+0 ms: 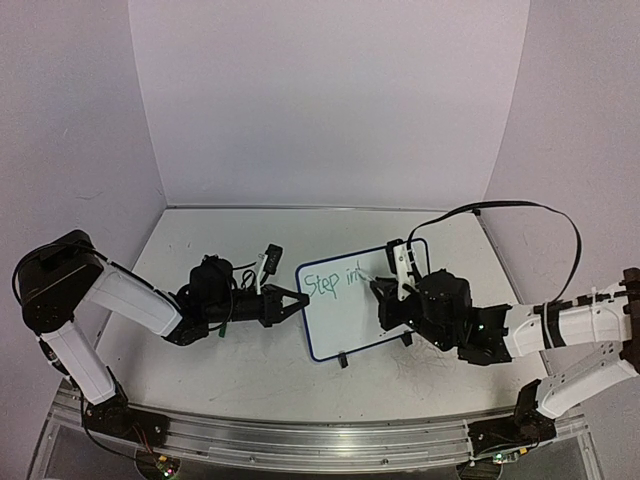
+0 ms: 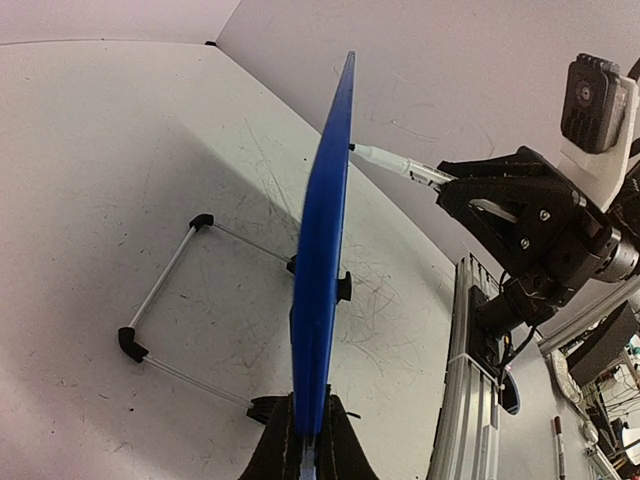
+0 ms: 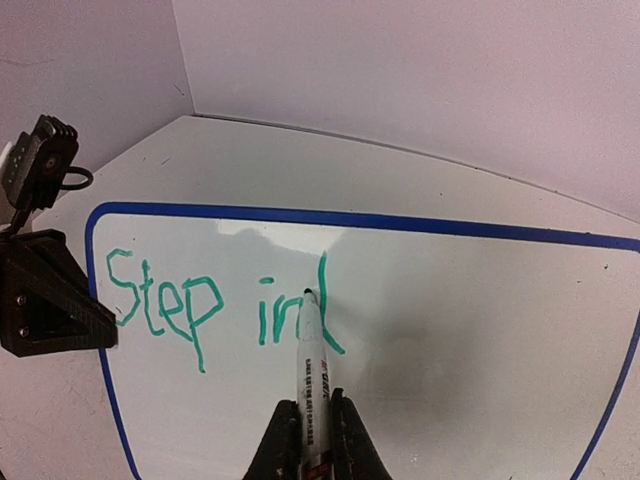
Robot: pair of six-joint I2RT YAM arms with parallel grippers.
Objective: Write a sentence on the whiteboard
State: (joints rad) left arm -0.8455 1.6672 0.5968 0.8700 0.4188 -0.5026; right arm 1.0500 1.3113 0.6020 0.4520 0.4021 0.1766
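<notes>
The whiteboard (image 1: 365, 300) stands near the middle of the counter (image 1: 200, 350), between the 2 arms, propped at a tilt with its 2 small black feet (image 1: 343, 361) on the near side. The left arm (image 1: 130, 300) reaches in from the left, and the left jaws are closed tight on the board's left edge. In the left wrist view the board (image 2: 320, 260) shows edge-on with its blue back, pinched between the 2 black fingers at the bottom of the picture, and a thin wire stand (image 2: 170, 290) lies on the counter behind it. The right arm (image 1: 560, 330) comes in from the right, and the right jaws are closed around the barrel of a white marker (image 3: 312, 370), which points up the board face. Its tip touches the white surface just beside the last green letters. The sentence (image 3: 200, 305) reads "Step in" in 1 slanted line across the upper left of the board, followed by a long stroke that runs past the marker tip. The rest of the board face (image 3: 450, 330) is bare white inside its dark blue rim.
</notes>
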